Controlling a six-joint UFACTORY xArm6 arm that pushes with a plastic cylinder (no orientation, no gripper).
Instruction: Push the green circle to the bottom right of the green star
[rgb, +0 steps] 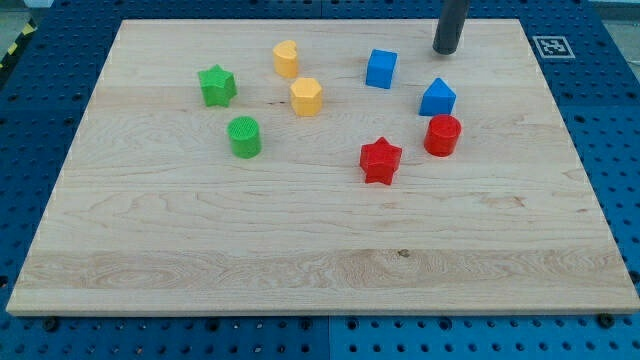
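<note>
The green circle (244, 136) stands on the wooden board in the view's left half. The green star (216, 85) lies up and to the left of it, a short gap between them. My tip (445, 50) is at the view's top right, far from both green blocks. It is up and to the right of the blue cube (381, 69) and above the blue triangle-like block (437, 98), touching neither.
A yellow heart-like block (286, 58) and a yellow hexagon (306, 97) lie right of the green star. A red star (380, 160) and a red cylinder (442, 135) lie right of centre. A black-and-white tag (549, 45) marks the board's top right corner.
</note>
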